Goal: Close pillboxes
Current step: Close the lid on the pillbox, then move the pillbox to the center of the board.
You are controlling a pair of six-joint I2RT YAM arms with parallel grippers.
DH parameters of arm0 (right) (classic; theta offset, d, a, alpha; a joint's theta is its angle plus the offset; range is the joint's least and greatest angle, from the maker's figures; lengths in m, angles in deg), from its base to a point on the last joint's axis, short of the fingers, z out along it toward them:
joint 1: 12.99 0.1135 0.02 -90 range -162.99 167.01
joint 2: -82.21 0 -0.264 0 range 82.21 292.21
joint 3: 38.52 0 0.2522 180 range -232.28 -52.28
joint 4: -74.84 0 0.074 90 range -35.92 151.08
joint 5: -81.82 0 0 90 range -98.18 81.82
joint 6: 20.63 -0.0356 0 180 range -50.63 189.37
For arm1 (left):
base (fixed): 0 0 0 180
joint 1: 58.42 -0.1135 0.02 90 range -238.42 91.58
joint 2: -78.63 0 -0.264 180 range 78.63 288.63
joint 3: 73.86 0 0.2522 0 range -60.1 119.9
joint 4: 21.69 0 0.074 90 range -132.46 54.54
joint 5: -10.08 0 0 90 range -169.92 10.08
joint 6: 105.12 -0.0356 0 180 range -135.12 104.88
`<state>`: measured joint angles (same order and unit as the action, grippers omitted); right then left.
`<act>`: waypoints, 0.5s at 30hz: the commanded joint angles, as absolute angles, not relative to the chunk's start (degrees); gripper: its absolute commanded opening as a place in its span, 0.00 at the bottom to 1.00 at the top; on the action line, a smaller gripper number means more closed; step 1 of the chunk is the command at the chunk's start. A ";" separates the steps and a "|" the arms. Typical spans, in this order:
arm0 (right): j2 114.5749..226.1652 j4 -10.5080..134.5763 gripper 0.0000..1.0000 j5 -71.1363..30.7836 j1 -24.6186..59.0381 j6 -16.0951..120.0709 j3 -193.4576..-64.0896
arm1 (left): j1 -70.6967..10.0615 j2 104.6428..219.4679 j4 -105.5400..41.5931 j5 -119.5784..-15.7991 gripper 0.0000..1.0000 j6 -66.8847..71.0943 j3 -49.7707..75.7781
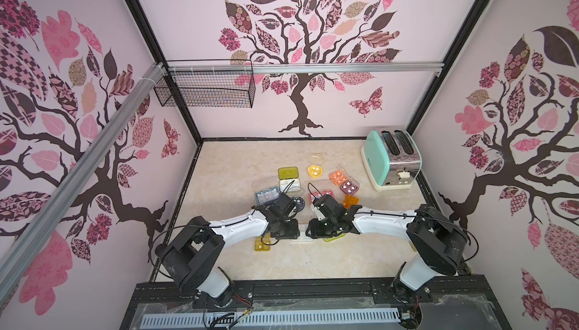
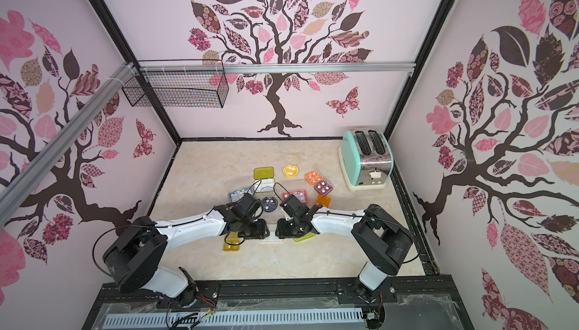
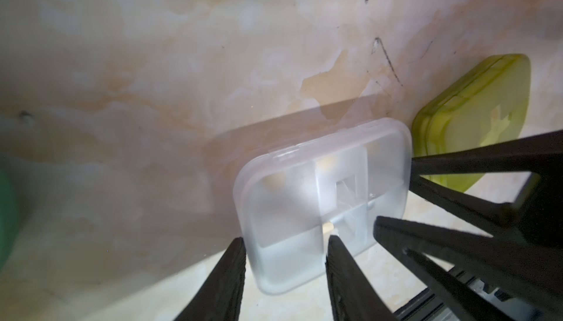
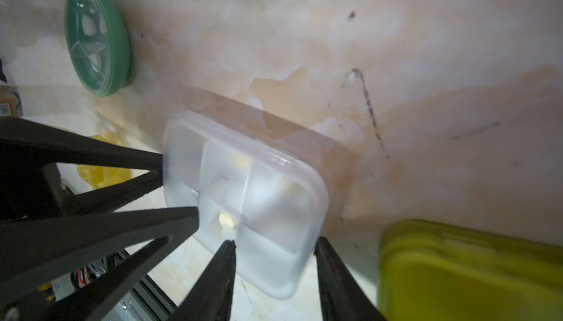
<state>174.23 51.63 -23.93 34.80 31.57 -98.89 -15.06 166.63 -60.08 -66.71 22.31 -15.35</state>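
well on the arms' side of the toaster [image 1: 390, 159] we find the white pillbox [image 3: 320, 182], nearly hidden under both wrists in both top views, with the left gripper [image 3: 286, 239] and right gripper [image 4: 274, 241] each spread astride one edge, and we cannot tell whether they touch it.

Frosted white pillbox [image 4: 253, 188], right end effector [image 4: 275, 241] parted over it, left end effector [image 4: 179, 185] likewise

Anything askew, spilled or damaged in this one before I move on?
No spill or breakage shows. Two things stand out: both the left pincer and the right pincer crowd the same clear pillbox from opposite sides, and a dark scratch marks the tabletop beside it.
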 commanded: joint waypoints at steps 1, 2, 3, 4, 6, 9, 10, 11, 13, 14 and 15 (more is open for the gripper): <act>169.95 47.22 0.49 -21.70 34.45 33.95 -102.97 | -13.85 168.99 -61.19 -67.51 0.45 21.74 -15.23; 169.14 45.99 0.51 -21.08 34.10 34.50 -103.61 | -13.68 169.24 -61.34 -67.61 0.45 21.55 -14.96; 168.43 44.64 0.52 -20.46 33.67 35.11 -104.17 | -13.46 169.49 -61.60 -67.70 0.45 21.45 -14.68; 167.95 43.66 0.53 -20.00 33.15 35.68 -104.37 | -13.42 169.70 -61.73 -67.70 0.45 21.41 -14.48; 166.84 41.98 0.54 -19.03 31.34 36.85 -104.10 | -13.24 169.82 -61.65 -67.70 0.45 21.45 -14.49; 165.72 40.74 0.54 -18.02 28.35 38.41 -102.77 | -12.80 169.44 -61.90 -67.70 0.45 21.73 -14.48; 165.37 39.89 0.53 -17.14 27.52 39.05 -102.40 | -12.58 169.20 -61.90 -67.70 0.45 21.89 -14.56; 165.14 38.91 0.52 -15.99 26.74 39.70 -102.14 | -12.45 169.07 -61.91 -67.78 0.45 22.01 -14.66; 164.44 38.06 0.47 -14.32 25.42 40.34 -101.16 | -12.36 169.14 -61.85 -67.83 0.45 22.15 -14.83; 164.16 37.92 0.46 -13.93 24.64 40.66 -100.46 | -12.36 169.30 -61.75 -67.88 0.45 22.16 -14.87; 164.04 37.88 0.46 -13.75 24.13 40.89 -99.88 | -12.36 169.41 -61.68 -67.83 0.45 22.21 -15.01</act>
<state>165.19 41.71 -16.65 25.03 38.72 -100.82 -13.03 168.01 -59.57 -67.01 22.40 -14.04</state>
